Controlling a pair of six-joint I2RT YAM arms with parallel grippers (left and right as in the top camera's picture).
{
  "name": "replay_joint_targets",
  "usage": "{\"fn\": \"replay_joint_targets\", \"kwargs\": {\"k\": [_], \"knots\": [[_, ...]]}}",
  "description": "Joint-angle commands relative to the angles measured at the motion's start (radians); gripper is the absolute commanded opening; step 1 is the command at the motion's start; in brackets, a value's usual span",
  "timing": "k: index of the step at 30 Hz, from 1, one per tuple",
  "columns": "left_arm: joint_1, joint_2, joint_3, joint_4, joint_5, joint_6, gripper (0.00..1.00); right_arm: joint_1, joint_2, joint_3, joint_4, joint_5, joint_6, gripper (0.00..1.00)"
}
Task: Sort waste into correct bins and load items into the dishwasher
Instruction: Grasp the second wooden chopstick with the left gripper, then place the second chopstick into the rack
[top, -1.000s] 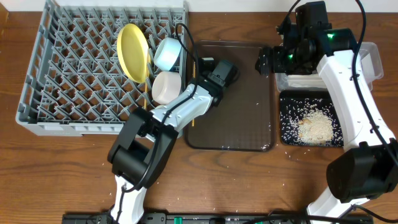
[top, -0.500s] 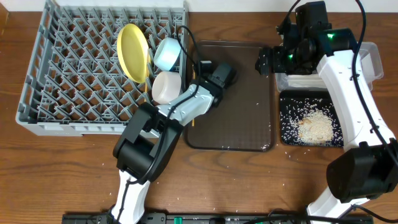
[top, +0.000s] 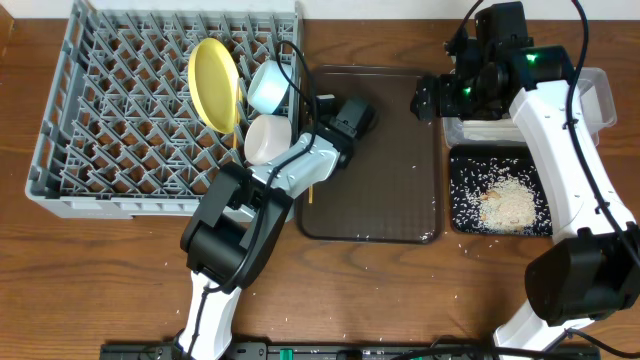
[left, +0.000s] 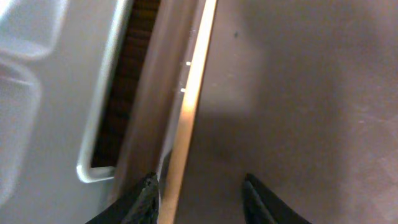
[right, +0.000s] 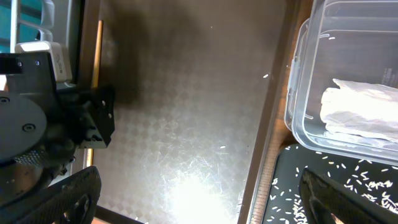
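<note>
The grey dish rack (top: 120, 120) holds the yellow plate (top: 213, 82), the light blue bowl (top: 268, 87) and the white bowl (top: 265, 140). A wooden chopstick (top: 309, 190) lies along the left edge of the brown serving tray (top: 380, 190). My left gripper (top: 318, 112) is low over it. In the left wrist view its jaws (left: 202, 199) are open, with the chopstick (left: 189, 99) between them, close to the left finger. My right gripper (top: 430, 100) is open and empty (right: 199, 199) over the brown tray's right edge. The napkin (right: 360, 106) lies in the clear tub (top: 600, 100). Rice covers the black tray (top: 458, 200). The cup and wrapper are out of view.
The rack's pale rim (left: 99, 124) is just left of the chopstick. In the right wrist view the left arm (right: 37, 124) fills the left side, beside the chopstick (right: 96, 56). The tub (right: 298, 81) and black tray (right: 298, 199) sit right of the brown tray (right: 186, 93).
My left gripper has come down a little, toward the tray's left edge and the chopstick. The right arm has not moved.
</note>
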Motion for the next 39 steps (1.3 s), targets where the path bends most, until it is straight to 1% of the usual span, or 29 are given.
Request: {"fn": "replay_joint_targets", "kwargs": {"k": [1,2,3,7,10,12,19,23,27,30,32,33,36,39], "knots": [[0.003,0.056,-0.011,-0.007,0.127,-0.024,0.37,0.01,-0.005,0.0,-0.001,0.002,-0.007,0.99],[0.003,0.056,-0.011,-0.006,0.146,-0.024,0.31,0.01,-0.005,0.0,-0.001,0.002,-0.007,0.99],[0.003,0.056,-0.011,-0.004,0.164,-0.024,0.29,0.01,-0.005,0.0,-0.001,0.002,-0.007,0.99],[0.001,0.056,-0.011,-0.004,0.209,-0.023,0.24,0.01,-0.005,0.0,-0.001,0.002,-0.008,0.99],[0.001,0.056,-0.011,-0.004,0.259,-0.023,0.12,0.01,-0.005,0.0,-0.001,0.002,-0.007,0.99],[0.0,0.056,-0.011,-0.004,0.274,-0.023,0.08,0.01,-0.005,0.0,-0.001,0.002,-0.008,0.99],[-0.004,0.051,-0.005,-0.003,0.28,0.025,0.07,0.01,-0.005,0.0,-0.001,0.002,-0.007,0.99],[-0.004,-0.005,0.029,-0.029,0.28,0.109,0.07,0.01,-0.005,0.0,-0.001,0.002,-0.007,0.99],[0.003,-0.146,0.043,-0.08,0.263,0.181,0.08,0.01,-0.005,0.0,-0.001,0.002,-0.007,0.99],[0.022,-0.286,0.043,-0.138,0.242,0.227,0.07,0.01,-0.005,0.0,-0.001,0.002,-0.007,0.99],[0.048,-0.408,0.043,-0.191,0.241,0.291,0.08,0.01,-0.005,0.0,-0.001,0.002,-0.008,0.99],[0.061,-0.454,0.043,-0.209,0.231,0.304,0.08,0.01,-0.005,0.0,-0.001,0.002,-0.008,0.99],[0.105,-0.556,0.043,-0.275,0.14,0.304,0.07,0.01,-0.005,0.0,-0.001,0.002,-0.007,0.99],[0.162,-0.609,0.043,-0.348,0.032,0.366,0.08,0.01,-0.005,0.0,-0.001,0.002,-0.008,0.99]]}}
